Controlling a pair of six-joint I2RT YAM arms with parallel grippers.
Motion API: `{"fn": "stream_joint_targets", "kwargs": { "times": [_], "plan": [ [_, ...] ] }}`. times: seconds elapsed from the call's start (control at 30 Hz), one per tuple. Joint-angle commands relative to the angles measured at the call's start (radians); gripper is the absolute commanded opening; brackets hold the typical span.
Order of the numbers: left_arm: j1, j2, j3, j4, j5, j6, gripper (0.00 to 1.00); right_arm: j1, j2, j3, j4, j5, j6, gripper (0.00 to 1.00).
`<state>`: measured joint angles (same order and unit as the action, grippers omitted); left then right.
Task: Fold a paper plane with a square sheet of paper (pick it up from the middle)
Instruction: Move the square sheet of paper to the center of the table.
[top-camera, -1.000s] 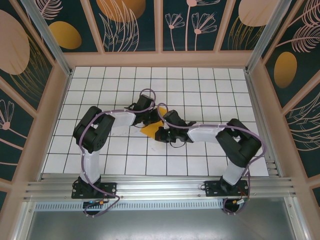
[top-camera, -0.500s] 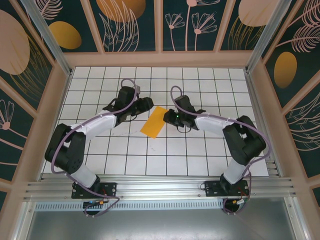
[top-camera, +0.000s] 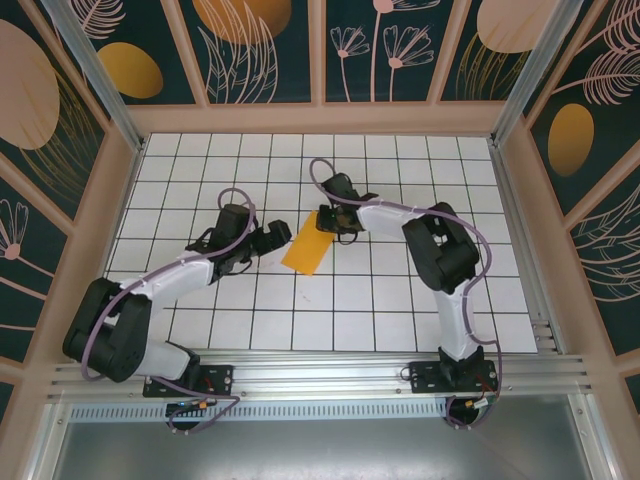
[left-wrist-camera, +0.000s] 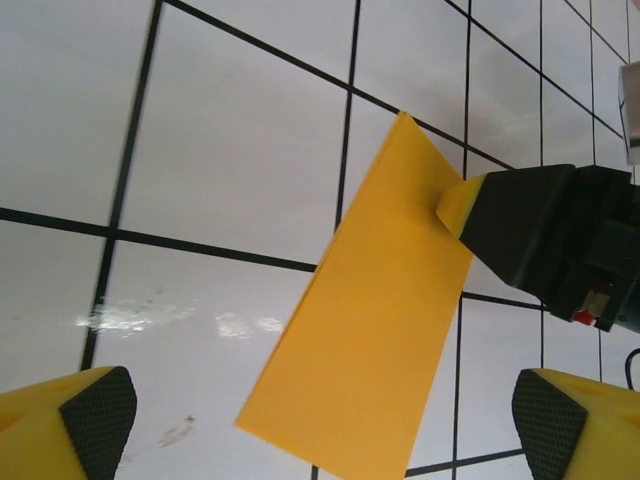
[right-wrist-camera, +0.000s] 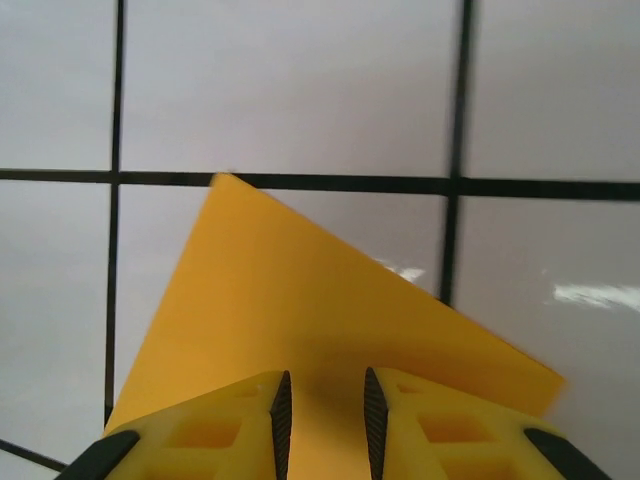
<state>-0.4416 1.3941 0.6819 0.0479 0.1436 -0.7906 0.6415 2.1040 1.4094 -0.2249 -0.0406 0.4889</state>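
Top external view, read from left to right: the left gripper (top-camera: 268, 243) is raised above the white gridded table (top-camera: 400, 320), just beside the near-left edge of the square sheet of paper (top-camera: 308, 247). Its jaws are spread wide and hold nothing. In the left wrist view its two black pads (left-wrist-camera: 95, 410) sit at the bottom corners of the frame, with the paper (left-wrist-camera: 370, 320) lying between and beyond them, untouched.

The paper rests flat near the middle of the table as a long, narrow orange-yellow rectangle set at a slant across the grid lines. This suggests that one fold in half is done. No pointed nose, angled corner folds or wings are visible, so most of the folding for the paper plane appears to remain.

At the far right end of the paper is the right gripper (top-camera: 325, 222), whose yellow tip (left-wrist-camera: 462, 205) meets the paper's edge. In the right wrist view its fingers (right-wrist-camera: 245, 410) stand a narrow slit apart over the sheet (right-wrist-camera: 300, 300). That gap looks too wide to be clamping thin paper.
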Motion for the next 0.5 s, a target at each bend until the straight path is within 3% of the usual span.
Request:
{"fn": "stream_joint_targets", "kwargs": {
  "times": [0.0,0.13,0.27,0.37,0.47],
  "plan": [
    [0.006,-0.051,-0.036,-0.009,-0.056,0.039,0.99,0.07,0.066,0.01,-0.119,0.038,-0.24,0.28],
    [0.007,-0.087,-0.074,-0.011,-0.043,0.048,0.98,0.139,0.061,-0.063,-0.152,-0.001,-0.51,0.29],
    [0.007,-0.117,-0.11,-0.001,-0.036,0.04,0.99,0.161,0.023,-0.092,-0.189,-0.039,-0.608,0.29],
    [0.007,-0.134,-0.131,-0.007,-0.029,0.021,0.99,0.157,-0.045,-0.09,-0.166,-0.008,-0.562,0.3],
    [0.007,-0.136,-0.133,-0.032,-0.007,0.002,0.98,0.148,-0.126,-0.048,-0.135,0.017,-0.379,0.35]
  ]
}}
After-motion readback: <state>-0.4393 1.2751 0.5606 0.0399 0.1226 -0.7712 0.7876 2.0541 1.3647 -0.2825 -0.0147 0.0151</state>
